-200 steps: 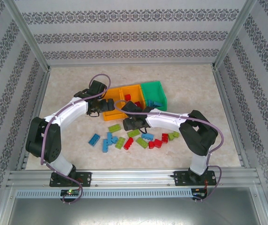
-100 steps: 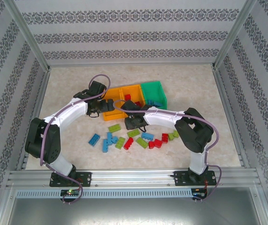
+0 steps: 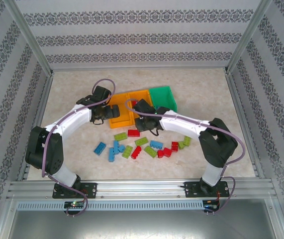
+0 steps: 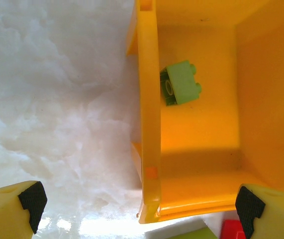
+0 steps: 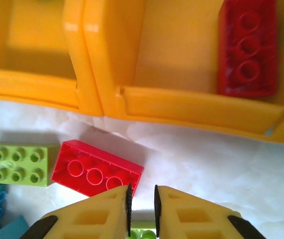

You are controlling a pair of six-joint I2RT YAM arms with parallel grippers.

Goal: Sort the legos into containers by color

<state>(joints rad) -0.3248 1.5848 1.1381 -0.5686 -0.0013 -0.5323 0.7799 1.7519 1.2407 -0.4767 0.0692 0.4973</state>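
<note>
Red lego (image 5: 97,169), glossy studded block, by smooth orange bin (image 5: 196,107); R gripper (image 5: 142,199) closed, L gripper (image 4: 141,201) open.

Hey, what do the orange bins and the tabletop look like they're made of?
The orange rectangular bins look like glossy moulded plastic: smooth walls, rounded rims, soft highlights. The pale tabletop looks like marble-patterned stone or laminate: cloudy veining, bright reflection; which, unclear.

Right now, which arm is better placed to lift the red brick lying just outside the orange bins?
Right: the right gripper sits beside the red brick; the left gripper spans an orange bin wall.
</note>
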